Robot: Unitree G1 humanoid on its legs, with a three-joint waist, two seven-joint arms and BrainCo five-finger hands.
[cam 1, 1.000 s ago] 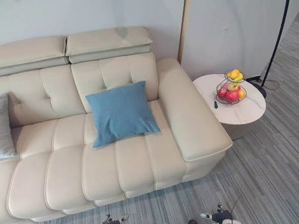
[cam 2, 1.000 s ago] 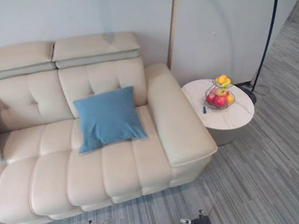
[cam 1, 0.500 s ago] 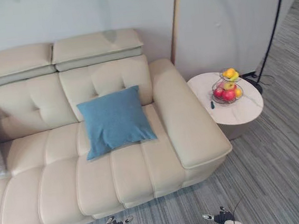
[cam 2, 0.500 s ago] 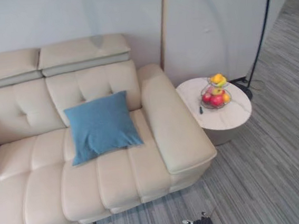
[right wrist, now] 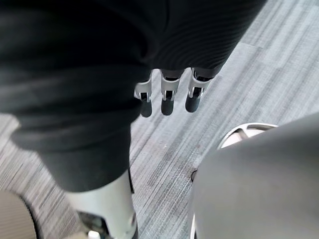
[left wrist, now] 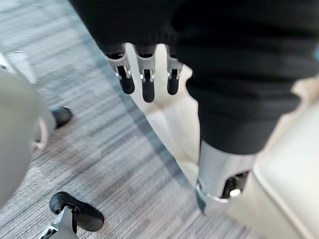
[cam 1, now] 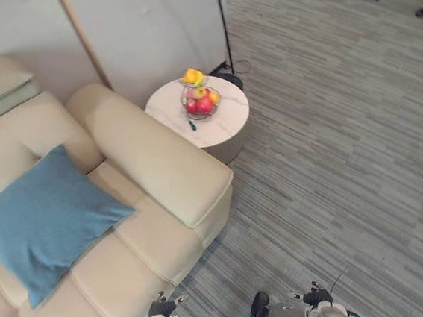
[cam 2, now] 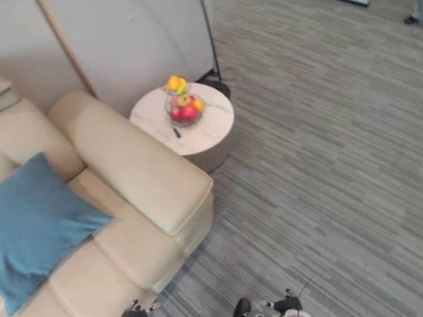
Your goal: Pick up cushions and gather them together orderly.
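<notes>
The left hand (left wrist: pixel 144 74) hangs low with its fingers straight and a little apart, holding nothing, over the carpet right at the foot of the sofa. The right hand (right wrist: pixel 168 94) hangs the same way, fingers loose and empty, above bare carpet.

The grey striped carpet (cam 1: pixel 331 154) runs across most of the room. The cream leather sofa (cam 1: pixel 159 163) takes the robot's left side, its broad padded armrest slanting towards the middle. On the seat lies the blue cushion (cam 1: pixel 45 219), square, leaning back against the tufted backrest, with one corner reaching just beside the inner face of the armrest. It is well apart from both hands.

Just beyond the armrest stands a round side table (cam 1: pixel 226 119) with a pale marbled top. A black floor lamp (cam 1: pixel 222 22) rises behind it against the wall, and a slim wooden strip (cam 1: pixel 84 39) runs up the wall near the sofa. On the table sits a wire fruit basket (cam 1: pixel 200 99) with red apples and yellow fruit, and beside it lies a small dark object (cam 1: pixel 192 125), too small to tell what.

At the far edge of the room a person's legs (cam 2: pixel 421 0) show.
</notes>
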